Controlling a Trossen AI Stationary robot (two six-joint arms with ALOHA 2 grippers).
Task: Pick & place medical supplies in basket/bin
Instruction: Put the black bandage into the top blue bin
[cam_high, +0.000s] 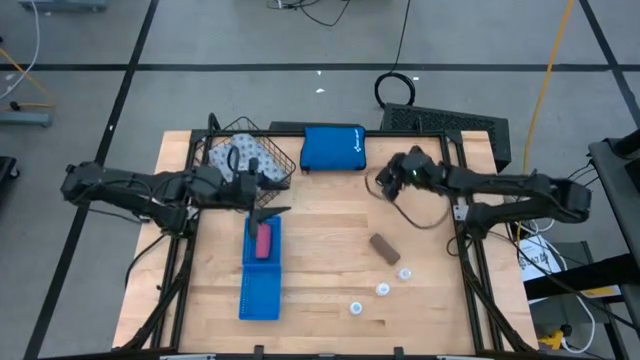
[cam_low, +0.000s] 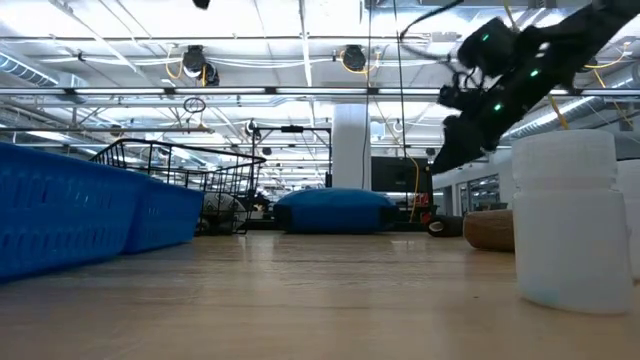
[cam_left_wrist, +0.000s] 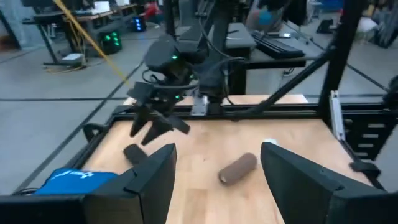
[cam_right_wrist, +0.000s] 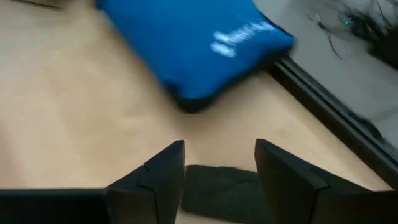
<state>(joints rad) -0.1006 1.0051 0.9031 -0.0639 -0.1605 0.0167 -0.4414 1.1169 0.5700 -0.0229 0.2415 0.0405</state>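
surface: pale wood table (cam_high: 330, 260) | room: grey floor (cam_high: 250, 35), ceiling lights | left pincer (cam_high: 268, 205) spread | right pincer (cam_high: 383, 182) spread

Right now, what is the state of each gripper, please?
Left gripper: open, holding nothing, above the blue tray.
Right gripper: open, empty, near the blue pouch.

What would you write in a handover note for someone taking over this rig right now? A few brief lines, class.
Left gripper: jaws open, empty, over the far end of the blue tray.
Right gripper: jaws open, empty, near the blue zip pouch.
Done: fabric pack in the wire basket; pink roll in the tray.
Left: brown roll and three white bottles lie on the table.
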